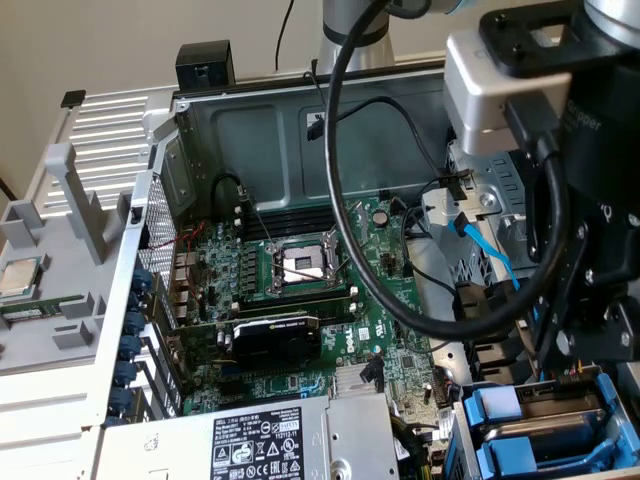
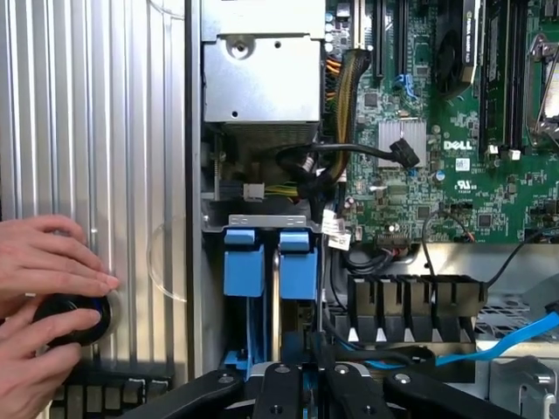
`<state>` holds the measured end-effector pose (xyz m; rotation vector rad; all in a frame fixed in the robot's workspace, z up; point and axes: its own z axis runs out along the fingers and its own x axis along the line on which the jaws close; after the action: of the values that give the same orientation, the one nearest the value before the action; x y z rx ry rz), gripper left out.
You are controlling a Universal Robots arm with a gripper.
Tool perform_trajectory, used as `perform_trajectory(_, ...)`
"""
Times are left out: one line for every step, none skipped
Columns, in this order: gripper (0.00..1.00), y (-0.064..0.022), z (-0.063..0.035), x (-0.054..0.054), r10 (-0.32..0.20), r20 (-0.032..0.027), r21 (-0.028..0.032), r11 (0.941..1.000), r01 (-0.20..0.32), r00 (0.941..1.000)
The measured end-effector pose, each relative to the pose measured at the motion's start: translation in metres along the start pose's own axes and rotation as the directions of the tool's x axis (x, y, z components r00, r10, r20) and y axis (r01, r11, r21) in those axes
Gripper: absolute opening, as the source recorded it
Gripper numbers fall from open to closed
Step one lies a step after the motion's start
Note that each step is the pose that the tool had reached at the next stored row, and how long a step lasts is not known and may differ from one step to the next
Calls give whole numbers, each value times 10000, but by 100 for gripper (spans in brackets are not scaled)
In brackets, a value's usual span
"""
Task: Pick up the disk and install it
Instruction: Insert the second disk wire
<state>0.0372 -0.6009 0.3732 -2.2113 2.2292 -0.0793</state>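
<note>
Two blue carriers [image 2: 269, 262] sit tight between bay walls beneath the gripper [image 2: 306, 388], fingers nearly together.

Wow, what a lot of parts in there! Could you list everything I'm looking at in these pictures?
Computer case: one, grey metal, lying open.
Motherboard: one, green, on the case floor.
Processor socket: one, silver, mid-board.
Power-supply box: one, grey with a black-and-white label, near edge of the exterior view.
Blue carriers: two blue fronts side by side in the drive bay; whether each holds a disk cannot be told.
Blue cable: one, flat, at the exterior view's right.
Black cable: one thick loop hanging from the arm.
Person's hands: two, on a black round object beside the case.
Gripper: one, black, shut, just at the carriers.
</note>
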Motion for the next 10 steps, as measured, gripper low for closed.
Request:
perform_trajectory(17, 2, 3, -19, -6, -1, 12, 10000, 6, 10000)
perform_trajectory(17, 1, 6, -36, -16, 0, 19, 10000, 16, 10000)
perform_trajectory(17, 1, 8, -39, -28, 1, 23, 10000, 28, 10000)
perform_trajectory(17, 1, 8, -39, -30, 1, 23, 10000, 30, 10000)
perform_trajectory(17, 2, 9, -35, -30, 0, 24, 10000, 30, 10000)
perform_trajectory(17, 2, 9, -30, -30, 0, 24, 10000, 30, 10000)
perform_trajectory(17, 2, 10, -29, -29, 1, 24, 10000, 29, 10000)
perform_trajectory(17, 2, 11, -27, -28, 1, 21, 10000, 28, 10000)
perform_trajectory(17, 1, 12, -20, -30, 0, 10, 10000, 30, 10000)
perform_trajectory(17, 1, 13, -13, -30, 8, -9, 10000, 30, 10000)
